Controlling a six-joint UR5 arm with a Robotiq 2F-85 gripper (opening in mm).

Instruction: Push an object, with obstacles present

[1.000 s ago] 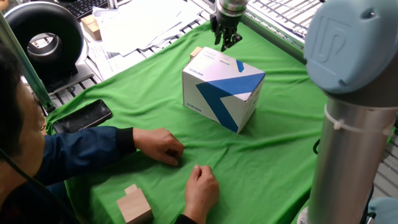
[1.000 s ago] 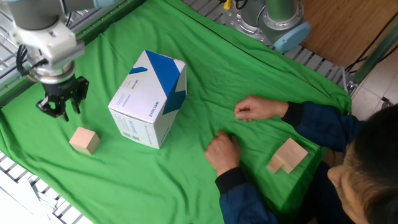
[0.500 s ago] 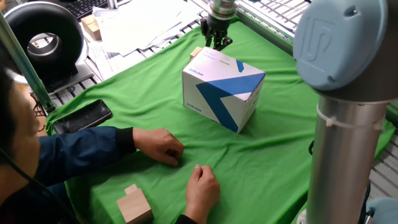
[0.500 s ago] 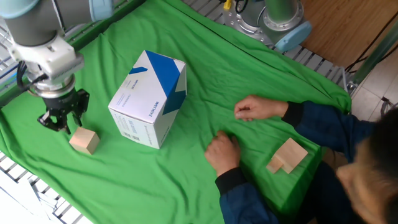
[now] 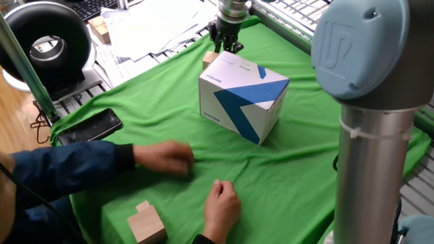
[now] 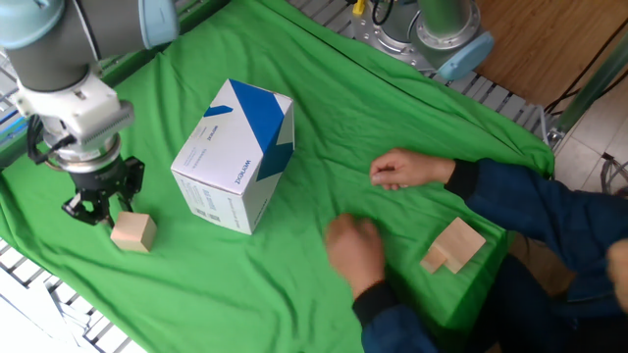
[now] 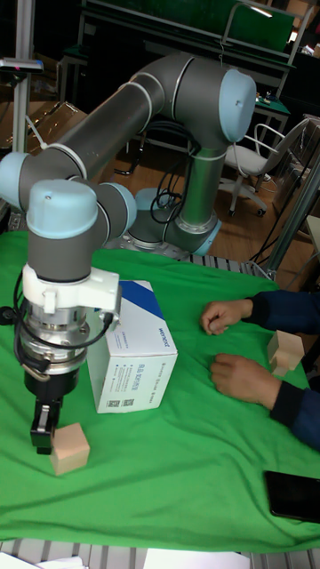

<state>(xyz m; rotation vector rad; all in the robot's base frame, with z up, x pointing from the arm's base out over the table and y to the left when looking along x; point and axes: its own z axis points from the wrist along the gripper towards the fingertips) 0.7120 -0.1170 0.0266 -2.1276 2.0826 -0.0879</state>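
Note:
The object, a small light-wood cube point(image 6: 133, 232), lies on the green cloth just beyond one end of the obstacle, a large white box with blue graphics point(image 6: 234, 157). My gripper point(image 6: 96, 208) is partly open with nothing in it, its fingertips low at the cloth and touching or nearly touching the cube's side away from the box. In the tall fixed view the gripper point(image 7: 43, 434) stands right against the cube point(image 7: 70, 447), with the box point(image 7: 133, 360) behind. In another view the box point(image 5: 243, 95) hides part of the cube point(image 5: 210, 58) below the gripper point(image 5: 225, 45).
A person's two hands point(image 6: 402, 171) point(image 6: 355, 250) rest on the cloth past the box. A stepped wooden block point(image 6: 452, 244) lies by them, and a black phone point(image 5: 90, 127) at the cloth's edge. Papers and another wooden block point(image 5: 100, 28) lie off the cloth.
My gripper has travelled across the cloth to the cube and nudged it a little. The person's nearer hand has shifted along the cloth.

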